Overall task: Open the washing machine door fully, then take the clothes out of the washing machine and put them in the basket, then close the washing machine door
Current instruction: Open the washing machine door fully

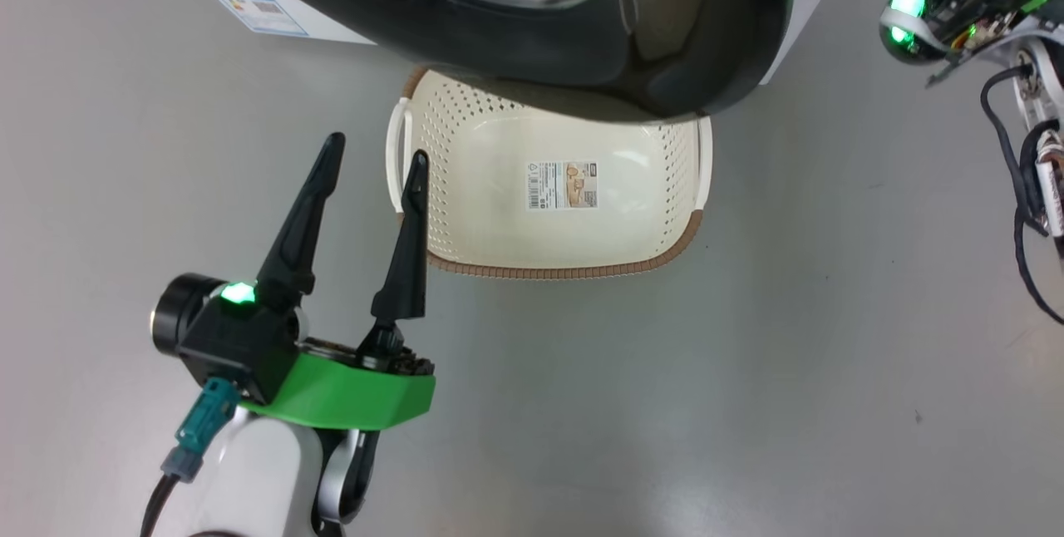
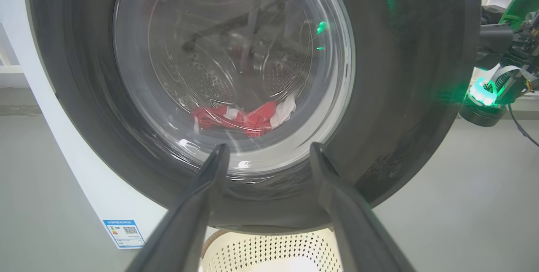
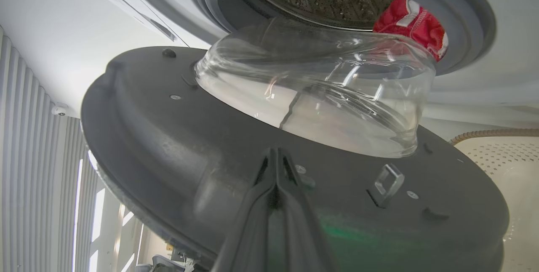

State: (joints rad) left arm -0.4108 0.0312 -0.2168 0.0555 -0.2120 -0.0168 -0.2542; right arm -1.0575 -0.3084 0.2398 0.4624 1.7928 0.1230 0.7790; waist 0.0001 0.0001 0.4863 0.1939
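The washing machine door (image 1: 515, 46) stands partly open, its black rim hanging over the basket (image 1: 549, 273), which sits on the floor with nothing but a sticker in it. My left gripper (image 1: 376, 150) is open just left of the basket, holding nothing. In the left wrist view that gripper (image 2: 267, 149) faces the door (image 2: 421, 74), and the clothes (image 2: 244, 116) show red and white through the glass. My right gripper (image 3: 276, 152) is shut, its tips close against the door's grey inner face (image 3: 168, 137) below the glass bowl. The clothes (image 3: 412, 23) lie at the drum's mouth.
The white washing machine (image 2: 84, 179) carries a blue label (image 1: 258, 12) low on its front. Its grey gasket (image 3: 463, 2) rings the drum opening. The right arm's wrist (image 1: 914, 5) with trailing cables hangs beside the door's free edge. Grey floor surrounds the basket.
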